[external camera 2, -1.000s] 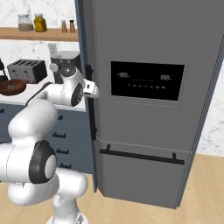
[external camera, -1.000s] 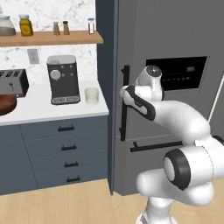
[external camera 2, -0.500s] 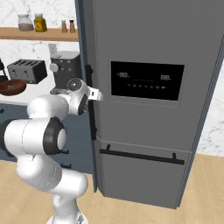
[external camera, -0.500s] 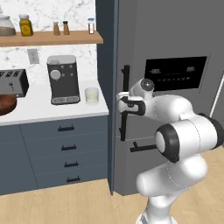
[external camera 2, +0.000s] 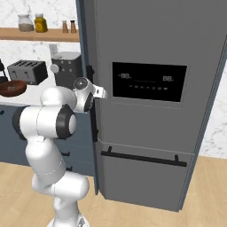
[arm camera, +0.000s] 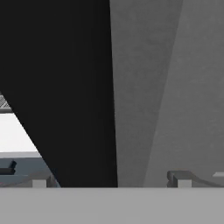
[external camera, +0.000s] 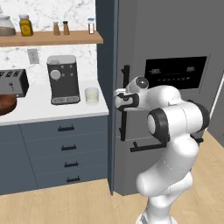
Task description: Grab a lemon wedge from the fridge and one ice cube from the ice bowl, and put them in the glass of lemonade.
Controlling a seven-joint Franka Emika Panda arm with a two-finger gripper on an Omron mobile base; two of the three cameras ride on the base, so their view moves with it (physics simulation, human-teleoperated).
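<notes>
Fingers [external camera: 124,101] spread wide on either side of the fridge's [external camera: 175,35] vertical door handle [external camera: 124,131], gripping nothing that I can see. Glass of lemonade [external camera: 91,96] stands near the tabletop's [external camera: 39,111] right edge.

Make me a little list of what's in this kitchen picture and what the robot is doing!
fridge: doors closed
end effector: open, at the fridge's upright black handle
glass: on the counter beside the coffee machine
bowl: on the counter, in front of the toaster
shelf: jars and shakers on it
lemon wedge: not seen, fridge shut
</notes>
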